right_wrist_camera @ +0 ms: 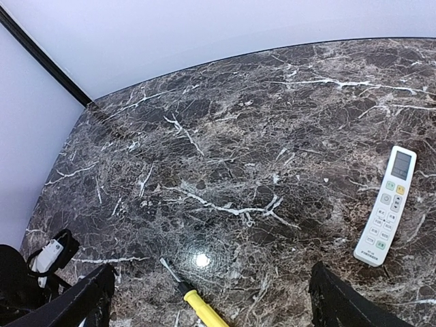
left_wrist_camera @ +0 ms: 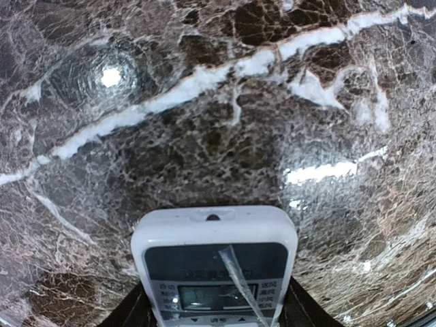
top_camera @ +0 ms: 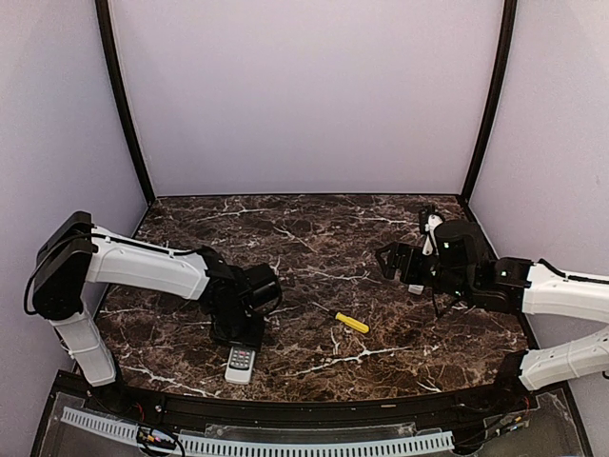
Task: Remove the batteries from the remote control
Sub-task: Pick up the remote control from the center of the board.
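Note:
A white remote control lies face up on the marble table, its display and buttons showing and a clear strip stuck across the front. My left gripper straddles it, with a black finger pressed against each long side. From above, the left gripper covers the far half of the remote control. No batteries show in any view. My right gripper hangs open above the table's right half, and its fingers have nothing between them.
A yellow-handled screwdriver lies right of the left gripper, and in the right wrist view this screwdriver is just below the open jaws. Another white remote lies face up under the right arm. Walls close the table on three sides.

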### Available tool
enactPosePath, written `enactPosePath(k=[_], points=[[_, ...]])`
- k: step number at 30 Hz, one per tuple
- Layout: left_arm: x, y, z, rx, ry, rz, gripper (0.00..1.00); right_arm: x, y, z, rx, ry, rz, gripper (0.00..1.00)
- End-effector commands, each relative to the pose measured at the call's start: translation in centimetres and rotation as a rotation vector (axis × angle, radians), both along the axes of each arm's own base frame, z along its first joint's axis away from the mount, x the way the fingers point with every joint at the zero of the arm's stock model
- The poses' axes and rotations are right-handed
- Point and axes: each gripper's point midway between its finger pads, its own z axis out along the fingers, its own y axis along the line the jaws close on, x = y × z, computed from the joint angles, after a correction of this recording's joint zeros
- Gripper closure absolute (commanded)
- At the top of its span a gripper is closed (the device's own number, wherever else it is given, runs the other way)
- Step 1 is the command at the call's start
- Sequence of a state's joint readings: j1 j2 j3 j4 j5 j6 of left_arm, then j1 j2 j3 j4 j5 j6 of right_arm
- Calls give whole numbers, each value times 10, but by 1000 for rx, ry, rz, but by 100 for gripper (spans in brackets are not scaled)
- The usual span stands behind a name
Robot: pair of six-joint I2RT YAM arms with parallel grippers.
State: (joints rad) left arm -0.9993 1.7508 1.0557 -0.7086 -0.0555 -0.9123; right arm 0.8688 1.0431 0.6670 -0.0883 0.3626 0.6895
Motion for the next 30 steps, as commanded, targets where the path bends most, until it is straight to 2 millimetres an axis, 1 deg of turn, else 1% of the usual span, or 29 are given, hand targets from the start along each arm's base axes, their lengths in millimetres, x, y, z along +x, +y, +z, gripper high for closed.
enactPosePath(k=[1,6,11,16,17,20,21,22,23,24,25,26,27,28,29,30], points=[[0,-2,12,-46,-28,37,55,4,1,8,27,-26,0,3],[1,-13,31,-131,-46,46,58,3,4,16,46,-35,11,3],[4,-20,50,-198,-63,53,59,3,5,22,56,-46,18,3],[10,-24,70,-297,-69,82,59,1,9,28,73,-60,47,3],[16,-26,75,-327,-79,95,59,0,11,31,80,-66,59,3],[30,-30,100,-431,-141,114,59,-3,17,36,94,-80,99,1],[39,-34,113,-486,-181,117,59,-3,20,41,106,-96,115,1],[46,-38,122,-531,-216,119,59,-4,24,44,118,-108,134,1],[53,-38,135,-572,-252,130,59,-5,28,48,127,-120,155,1],[60,-42,143,-618,-288,133,59,-5,32,51,133,-128,174,1],[65,-41,155,-659,-319,152,59,-5,36,53,138,-133,191,1],[71,-44,164,-706,-353,159,60,-4,40,57,143,-137,206,1],[74,-41,168,-735,-369,182,60,-3,46,58,140,-134,222,1],[80,-44,179,-781,-401,190,60,-3,51,61,137,-138,237,1],[83,-41,182,-804,-414,211,60,-3,56,64,132,-145,253,1],[88,-43,192,-843,-450,221,60,-3,62,68,127,-154,267,2]])
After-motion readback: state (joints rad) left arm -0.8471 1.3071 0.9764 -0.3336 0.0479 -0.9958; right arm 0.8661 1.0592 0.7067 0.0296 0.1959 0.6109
